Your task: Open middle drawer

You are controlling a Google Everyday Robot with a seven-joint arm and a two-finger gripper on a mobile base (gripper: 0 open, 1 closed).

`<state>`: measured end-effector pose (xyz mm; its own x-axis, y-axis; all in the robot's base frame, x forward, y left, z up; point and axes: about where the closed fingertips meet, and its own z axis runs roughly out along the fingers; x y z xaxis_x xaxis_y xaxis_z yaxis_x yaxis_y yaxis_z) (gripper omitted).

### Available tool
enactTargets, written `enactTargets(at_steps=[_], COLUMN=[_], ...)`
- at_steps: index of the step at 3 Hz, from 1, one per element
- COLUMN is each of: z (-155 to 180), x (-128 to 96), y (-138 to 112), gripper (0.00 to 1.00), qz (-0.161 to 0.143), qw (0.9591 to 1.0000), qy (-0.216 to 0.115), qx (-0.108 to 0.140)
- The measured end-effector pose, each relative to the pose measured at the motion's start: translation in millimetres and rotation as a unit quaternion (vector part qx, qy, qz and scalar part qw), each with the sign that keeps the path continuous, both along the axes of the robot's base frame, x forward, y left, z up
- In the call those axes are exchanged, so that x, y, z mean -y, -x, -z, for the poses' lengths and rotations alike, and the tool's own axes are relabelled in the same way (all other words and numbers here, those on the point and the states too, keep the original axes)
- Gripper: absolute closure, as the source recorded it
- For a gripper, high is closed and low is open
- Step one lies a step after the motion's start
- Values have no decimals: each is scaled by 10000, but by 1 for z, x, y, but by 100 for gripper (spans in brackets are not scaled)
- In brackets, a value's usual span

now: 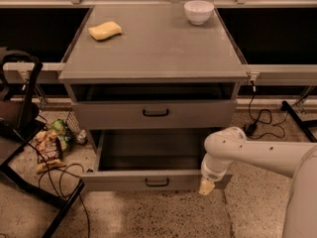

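Note:
The middle drawer is a wide grey drawer with a small black bar handle. It stands pulled well out of the grey cabinet, and its shallow grey tray shows empty. My gripper, cream-tipped on a white arm that comes in from the right, sits at the right end of the drawer's front, at or touching it.
The grey drawer above stands in the cabinet, with a dark gap over it. On the cabinet top are a yellow sponge and a white bowl. Snack bags, cables and a black frame lie on the floor at the left.

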<state>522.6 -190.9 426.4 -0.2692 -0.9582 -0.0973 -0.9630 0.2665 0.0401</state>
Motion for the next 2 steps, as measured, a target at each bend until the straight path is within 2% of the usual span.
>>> enactTargets(at_steps=[1,2], z=[-7,-9], x=[0,3], y=[0,-1], gripper=[78,100], qz=[0,1], qw=[10000,10000], qy=[0,0], qx=[0,-1])
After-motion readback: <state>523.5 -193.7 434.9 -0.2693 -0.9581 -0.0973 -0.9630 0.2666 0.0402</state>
